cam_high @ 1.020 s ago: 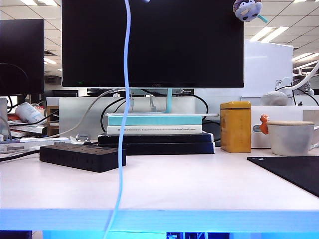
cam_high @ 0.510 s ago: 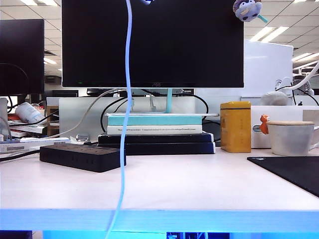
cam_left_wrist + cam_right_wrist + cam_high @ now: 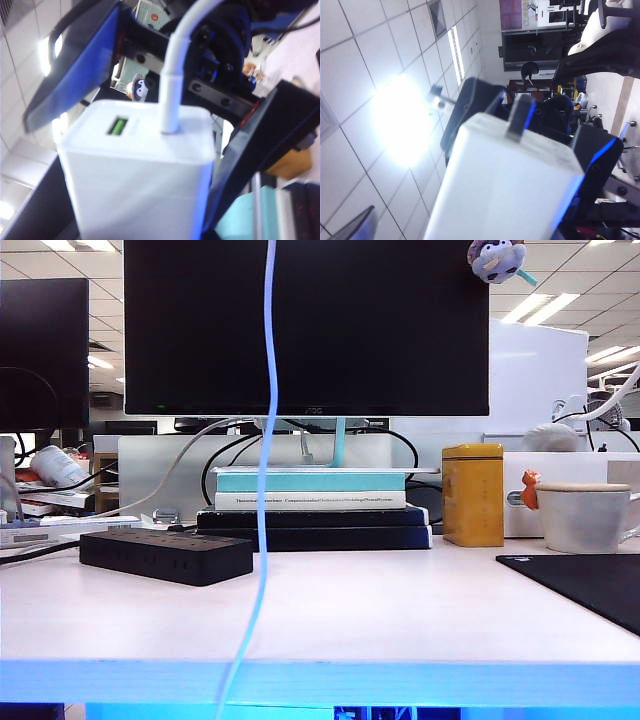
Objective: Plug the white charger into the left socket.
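Exterior view: white cable (image 3: 264,470) now hangs further right than before. Its top crosses the black monitor (image 3: 380,330) right of where it did; a second ago it entered the picture more to the left. Lower stretch also shifts right where it passes the black power strip (image 3: 165,555), now just off the strip's right end instead of over it. The bowed curve has deepened slightly. The small dark tip at the top edge is gone from view.
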Robot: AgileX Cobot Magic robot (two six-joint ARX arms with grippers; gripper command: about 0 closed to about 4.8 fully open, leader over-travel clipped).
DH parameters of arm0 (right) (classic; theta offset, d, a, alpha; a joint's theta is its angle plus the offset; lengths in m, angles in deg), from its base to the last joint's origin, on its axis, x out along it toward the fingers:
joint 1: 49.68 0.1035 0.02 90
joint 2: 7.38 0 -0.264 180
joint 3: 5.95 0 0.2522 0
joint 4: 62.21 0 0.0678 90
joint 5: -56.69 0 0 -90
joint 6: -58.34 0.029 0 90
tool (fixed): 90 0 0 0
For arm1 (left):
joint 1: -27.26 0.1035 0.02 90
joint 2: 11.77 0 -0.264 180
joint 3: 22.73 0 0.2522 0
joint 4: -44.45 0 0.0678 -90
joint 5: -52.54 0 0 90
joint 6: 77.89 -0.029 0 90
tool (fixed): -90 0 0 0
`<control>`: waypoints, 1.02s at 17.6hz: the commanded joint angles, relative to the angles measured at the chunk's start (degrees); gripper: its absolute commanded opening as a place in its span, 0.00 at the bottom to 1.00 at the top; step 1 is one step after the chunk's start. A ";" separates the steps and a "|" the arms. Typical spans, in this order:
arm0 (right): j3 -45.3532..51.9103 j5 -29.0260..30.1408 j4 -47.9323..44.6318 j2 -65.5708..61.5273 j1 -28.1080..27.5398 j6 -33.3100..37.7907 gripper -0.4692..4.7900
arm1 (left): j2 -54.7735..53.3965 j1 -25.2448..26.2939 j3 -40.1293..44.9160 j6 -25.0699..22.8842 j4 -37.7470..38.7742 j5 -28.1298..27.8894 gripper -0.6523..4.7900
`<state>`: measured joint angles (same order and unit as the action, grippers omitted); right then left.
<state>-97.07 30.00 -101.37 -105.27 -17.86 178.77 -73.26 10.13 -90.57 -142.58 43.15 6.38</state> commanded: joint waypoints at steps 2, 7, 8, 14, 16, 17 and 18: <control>-0.15 2.95 -1.31 0.20 -2.89 -0.55 0.92 | 0.26 -0.26 -0.24 7.61 -2.03 0.50 0.43; -0.04 5.46 -1.49 0.20 -5.77 -1.75 0.92 | 0.22 -0.26 -0.24 16.83 -3.15 -0.66 0.43; -0.04 6.12 -1.40 0.20 -5.79 -2.34 0.92 | 0.13 -0.26 -0.24 19.45 -3.87 -2.34 0.43; -0.04 8.68 -1.38 0.20 -5.86 -4.37 0.92 | -0.42 -0.20 -0.24 29.03 -5.35 -6.32 0.43; -0.04 8.85 -1.75 0.20 -7.91 -10.12 0.92 | -0.44 -0.17 -0.24 32.74 -5.57 -2.34 0.43; -0.07 8.81 -1.86 0.20 -8.90 -14.21 0.92 | -0.42 -0.17 -0.24 34.71 -5.60 -0.59 0.43; -0.07 8.81 -2.43 0.20 -9.90 -16.74 0.92 | -0.42 -0.15 -0.24 35.87 -5.62 0.50 0.43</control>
<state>-96.98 38.89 -102.01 -105.34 -26.94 167.20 -73.85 9.91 -90.57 -109.73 39.12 4.48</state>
